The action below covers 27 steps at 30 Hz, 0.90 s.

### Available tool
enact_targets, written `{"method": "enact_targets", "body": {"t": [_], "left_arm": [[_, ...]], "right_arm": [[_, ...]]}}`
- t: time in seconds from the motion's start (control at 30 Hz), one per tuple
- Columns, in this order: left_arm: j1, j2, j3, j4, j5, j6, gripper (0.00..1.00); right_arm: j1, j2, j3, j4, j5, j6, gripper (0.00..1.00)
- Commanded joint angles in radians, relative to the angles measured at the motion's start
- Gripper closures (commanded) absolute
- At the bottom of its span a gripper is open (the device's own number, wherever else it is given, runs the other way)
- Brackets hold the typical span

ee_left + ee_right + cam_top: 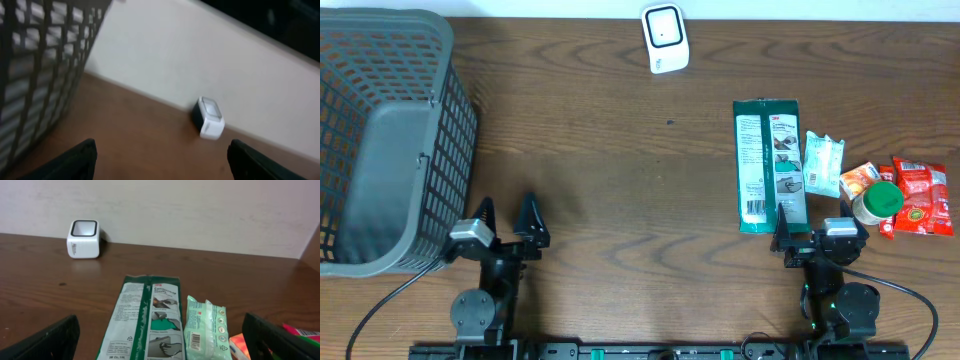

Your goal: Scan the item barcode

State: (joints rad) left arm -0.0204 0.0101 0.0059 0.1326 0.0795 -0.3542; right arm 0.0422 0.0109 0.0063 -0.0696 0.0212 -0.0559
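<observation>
Evidently nothing is held: both pincers, left (508, 222) and right (820, 232), are spread apart. Packets (767, 165) are grouped rightward; scanner (664, 38) is set facing the robot.

White scanner (664, 37); grey basket (390, 140); green-white packet (768, 165).
</observation>
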Motion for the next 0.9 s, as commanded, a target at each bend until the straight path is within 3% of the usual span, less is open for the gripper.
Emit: {"method": "enact_targets", "body": {"t": [0.0, 0.13, 0.23, 0.87], "left_arm": [[0.002, -0.008, -0.002, -0.026, 0.079, 0.132, 0.16], [0.002, -0.008, -0.002, -0.106, 0.176, 0.375, 0.16], [0.002, -0.008, -0.002, -0.179, 0.174, 0.435, 0.16], [0.002, -0.006, -0.002, -0.178, 0.174, 0.432, 0.16]], "right_arm": [[-0.010, -0.005, -0.001, -0.003, -0.004, -0.009, 0.01], [-0.010, -0.005, -0.001, -0.003, -0.004, -0.010, 0.01], [-0.010, -0.005, -0.001, -0.003, -0.004, -0.010, 0.01], [-0.010, -0.005, -0.001, -0.003, -0.004, -0.010, 0.01]]}}
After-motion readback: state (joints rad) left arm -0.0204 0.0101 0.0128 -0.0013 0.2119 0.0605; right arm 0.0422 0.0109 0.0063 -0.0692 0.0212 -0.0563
